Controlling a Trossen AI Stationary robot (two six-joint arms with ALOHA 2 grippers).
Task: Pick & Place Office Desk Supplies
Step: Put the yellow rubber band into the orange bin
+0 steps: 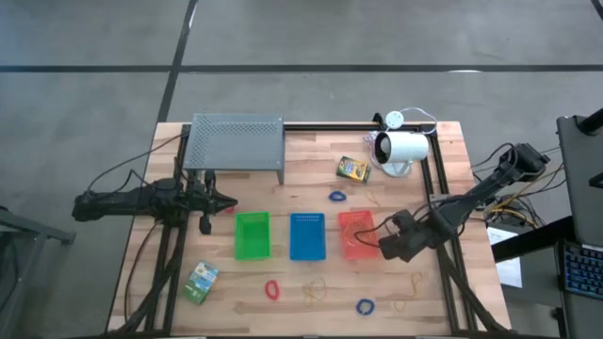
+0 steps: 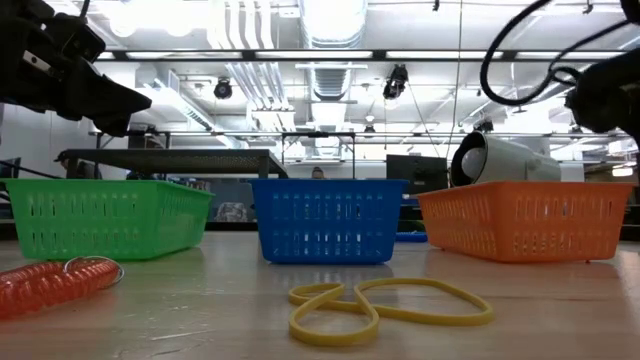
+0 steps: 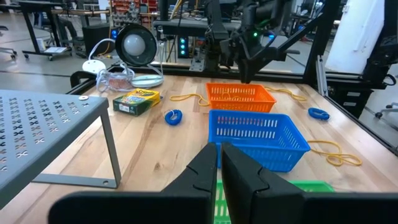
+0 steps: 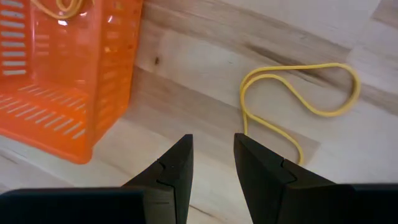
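The right tool [image 4: 211, 158] is hanging just off the orange tray [image 1: 356, 234] at its 3 o'clock side, its jaws standing partly apart with nothing between them, and a yellow rubber band [image 4: 298, 93] is lying flat on the bench [image 1: 283, 202] just beyond its tips. That band looks light, limp and thin — it is likely to slide or flatten under the jaws, so pinching one strand where the loop narrows seems the safest hold. One band is already lying inside the orange tray.

The left tool [image 3: 221, 168] is waiting at the bench's 9 o'clock edge, beside the grey rack [image 1: 236, 141], jaws nearly together and empty.

Other supplies are lying scattered: a crayon box [image 1: 353, 169] at 1 o'clock near the white lamp [image 1: 403, 149], another crayon box [image 1: 201, 282] at 7 o'clock, a red loop [image 1: 272, 290] and a blue loop [image 1: 365, 306] along the 6 o'clock edge. The boxes look stiff and light — best taken across their narrow sides. The printing on the boxes is not reading clearly from here.
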